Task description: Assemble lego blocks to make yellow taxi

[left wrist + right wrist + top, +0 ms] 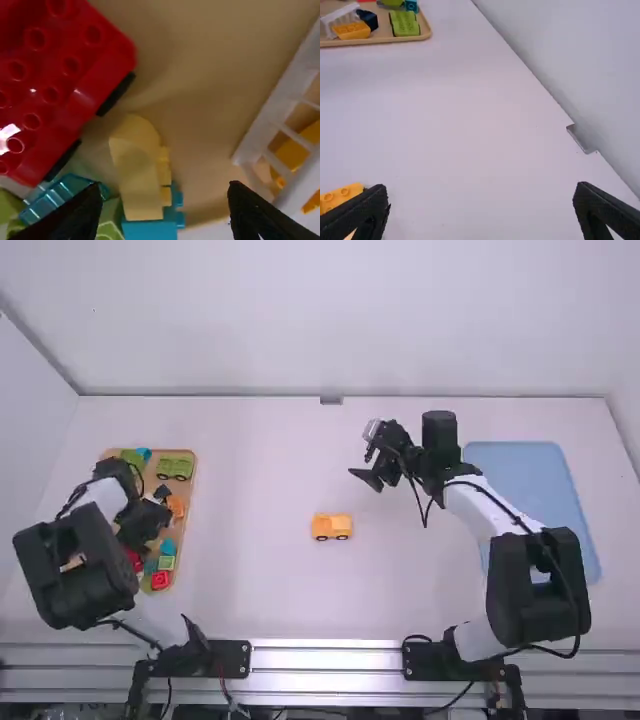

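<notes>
From where I stand, the white table (250, 590) sits under soft light, with a pale back wall (350, 320) behind it, 2 pale side walls (32, 420) flanking it, 1 small metal piece (331, 400) at its far edge, and silvery rails (325, 672) along its near edge.

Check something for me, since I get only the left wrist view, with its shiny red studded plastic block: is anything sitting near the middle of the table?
Observer: Yes, a yellow-orange plastic block vehicle, with two wheels showing on its near side.

Operator: Is anything gripping it?

Observer: No. The right gripper is apart from it, farther out and slightly to the right, its jaws open.

Operator: What's over on the right side?

Observer: A flat light-blue rectangular tray; the right arm hides part of its left edge.
</notes>
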### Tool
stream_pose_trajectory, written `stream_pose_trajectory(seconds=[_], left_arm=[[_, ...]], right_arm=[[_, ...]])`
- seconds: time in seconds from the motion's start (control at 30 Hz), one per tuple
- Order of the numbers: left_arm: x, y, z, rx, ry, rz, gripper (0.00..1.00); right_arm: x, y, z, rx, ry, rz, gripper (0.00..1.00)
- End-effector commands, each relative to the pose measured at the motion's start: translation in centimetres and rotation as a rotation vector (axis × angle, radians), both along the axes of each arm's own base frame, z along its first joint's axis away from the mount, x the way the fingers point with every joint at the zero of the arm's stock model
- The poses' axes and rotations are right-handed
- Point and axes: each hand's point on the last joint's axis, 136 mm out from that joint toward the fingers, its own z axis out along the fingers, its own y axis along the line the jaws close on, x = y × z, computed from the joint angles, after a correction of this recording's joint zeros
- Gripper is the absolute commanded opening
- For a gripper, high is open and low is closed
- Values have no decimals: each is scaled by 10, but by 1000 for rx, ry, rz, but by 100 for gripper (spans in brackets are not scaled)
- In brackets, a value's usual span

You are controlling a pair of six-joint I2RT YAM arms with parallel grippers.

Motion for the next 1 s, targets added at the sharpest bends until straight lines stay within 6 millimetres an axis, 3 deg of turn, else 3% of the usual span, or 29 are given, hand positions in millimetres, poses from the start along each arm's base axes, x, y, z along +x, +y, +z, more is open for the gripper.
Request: stream_pose_trajectory(seconds=[0.0, 0.8, 0.97], left_arm=[[-9, 0, -3, 21, 42, 18, 67], [-9, -1, -30, 54, -29, 18, 57], [-7, 0, -30, 57, -37, 16, 45]], right_arm=[[-4, 3, 0, 8, 6, 14, 98], [-4, 3, 0, 9, 2, 14, 98], [-4, 3, 0, 8, 2, 14, 98]])
